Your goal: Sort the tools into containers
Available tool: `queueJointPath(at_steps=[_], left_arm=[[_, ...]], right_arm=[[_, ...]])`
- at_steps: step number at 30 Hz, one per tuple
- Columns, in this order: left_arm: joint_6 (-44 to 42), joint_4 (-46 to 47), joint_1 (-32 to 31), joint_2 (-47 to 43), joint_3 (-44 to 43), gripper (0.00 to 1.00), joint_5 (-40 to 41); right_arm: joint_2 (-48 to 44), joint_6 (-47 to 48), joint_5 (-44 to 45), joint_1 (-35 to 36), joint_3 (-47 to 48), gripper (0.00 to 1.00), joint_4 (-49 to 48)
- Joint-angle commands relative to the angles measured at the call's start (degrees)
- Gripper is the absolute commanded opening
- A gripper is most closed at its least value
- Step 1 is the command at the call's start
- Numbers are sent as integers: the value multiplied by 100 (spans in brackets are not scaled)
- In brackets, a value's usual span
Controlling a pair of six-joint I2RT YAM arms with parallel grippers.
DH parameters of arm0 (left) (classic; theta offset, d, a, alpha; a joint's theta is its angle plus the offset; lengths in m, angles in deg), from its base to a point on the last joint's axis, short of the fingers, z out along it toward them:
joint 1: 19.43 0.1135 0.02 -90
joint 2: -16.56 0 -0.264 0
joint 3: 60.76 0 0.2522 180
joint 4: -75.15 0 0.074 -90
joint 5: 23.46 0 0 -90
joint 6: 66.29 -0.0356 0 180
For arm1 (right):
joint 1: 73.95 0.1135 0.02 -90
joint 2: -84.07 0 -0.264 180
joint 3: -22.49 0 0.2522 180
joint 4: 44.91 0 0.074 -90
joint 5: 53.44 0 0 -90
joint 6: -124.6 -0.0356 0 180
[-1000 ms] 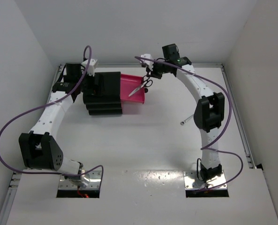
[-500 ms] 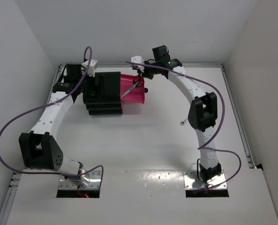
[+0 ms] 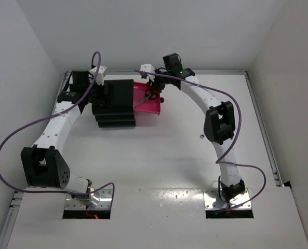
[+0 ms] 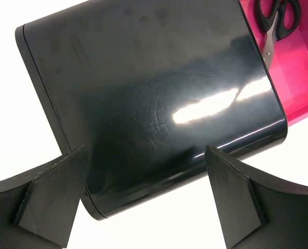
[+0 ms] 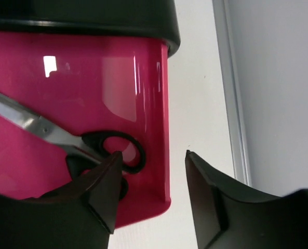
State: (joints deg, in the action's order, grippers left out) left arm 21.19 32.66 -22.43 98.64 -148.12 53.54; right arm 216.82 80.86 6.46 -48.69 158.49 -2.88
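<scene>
Scissors: black-handled steel scissors (image 5: pixel 65 137) lie in the pulled-out pink plastic drawer (image 5: pixel 91 72); blade tips cut off, one loop partly hidden.
Right pincer (image 5: pixel 152 161): jaws apart above the drawer's corner, gripping nothing.
Left pincer (image 4: pixel 146 150): jaws wide beside the glossy black cabinet (image 4: pixel 143 104); contact unclear.
Wrench: slim silver wrench (image 3: pixel 201 136) on the white desk (image 3: pixel 159 155), mostly hidden behind the right arm (image 3: pixel 218 124).

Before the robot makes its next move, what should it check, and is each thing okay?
1. Scissors lying inside the pink drawer: ok.
2. Right gripper open, holding nothing: ok.
3. Right fingers clear of the scissors: cannot tell.
4. Left gripper open over the black cabinet: ok.
5. Small silver tool put away: not ok, it lies outside the cabinet.
</scene>
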Motion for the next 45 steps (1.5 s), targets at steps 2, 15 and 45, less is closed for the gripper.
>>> queueJointPath(at_steps=[2,15,45], left_arm=[[-38,140,98,-105,30,99,7],[367,596,529,-764,-225,99,244],[709,1088,1786,-8,558,99,429]], right_arm=[[-134,-450,154,181,266,56,-690],[-1610,-5257,1130,-1145,-848,54,-1800],[-962,-7896,-1190,-1243,-3506,46,-2731]])
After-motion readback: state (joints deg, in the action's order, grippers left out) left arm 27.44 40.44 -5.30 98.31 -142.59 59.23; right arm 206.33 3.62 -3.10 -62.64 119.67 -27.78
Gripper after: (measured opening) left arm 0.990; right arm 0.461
